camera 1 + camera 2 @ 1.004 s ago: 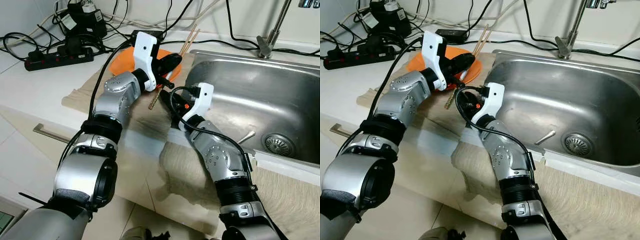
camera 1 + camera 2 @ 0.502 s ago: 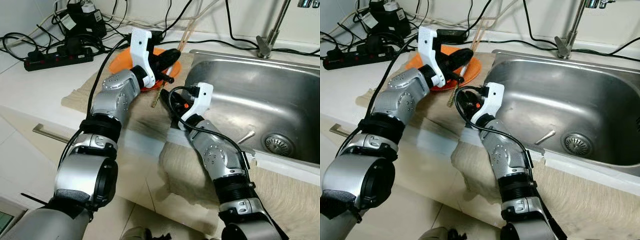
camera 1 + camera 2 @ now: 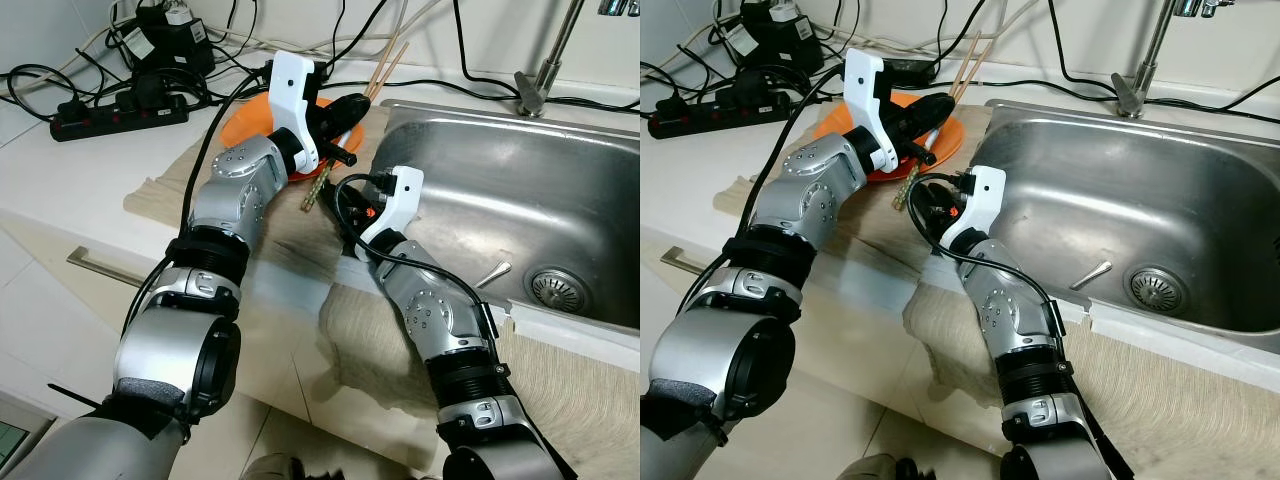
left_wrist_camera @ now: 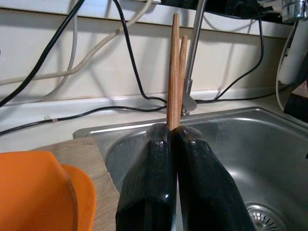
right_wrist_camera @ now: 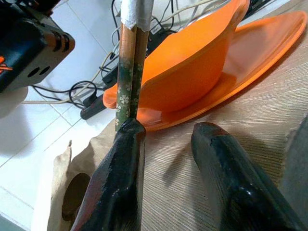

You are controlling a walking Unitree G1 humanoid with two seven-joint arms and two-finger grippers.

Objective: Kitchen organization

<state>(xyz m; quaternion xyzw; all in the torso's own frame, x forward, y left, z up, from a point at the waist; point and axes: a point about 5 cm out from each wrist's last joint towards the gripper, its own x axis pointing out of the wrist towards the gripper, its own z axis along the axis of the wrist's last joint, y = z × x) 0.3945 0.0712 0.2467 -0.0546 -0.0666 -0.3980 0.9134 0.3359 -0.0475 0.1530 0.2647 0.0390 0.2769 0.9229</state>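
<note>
The left claw [image 4: 172, 139], clamped on the pair of wooden chopsticks [image 4: 176, 72], lifts them over the orange plastic plate [image 3: 945, 140] at eleven o'clock; right claw [image 5: 168, 168] waits apart. Nothing looks stowed yet.

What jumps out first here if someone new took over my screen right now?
The left claw, shut on a pair of wooden chopsticks, is raised over the orange plastic bowl and plate on the beige mat beside the stainless steel sink. The right claw is low over the mat, open, next to the chopsticks' patterned end. Black cables and a power strip clutter the counter behind.
</note>
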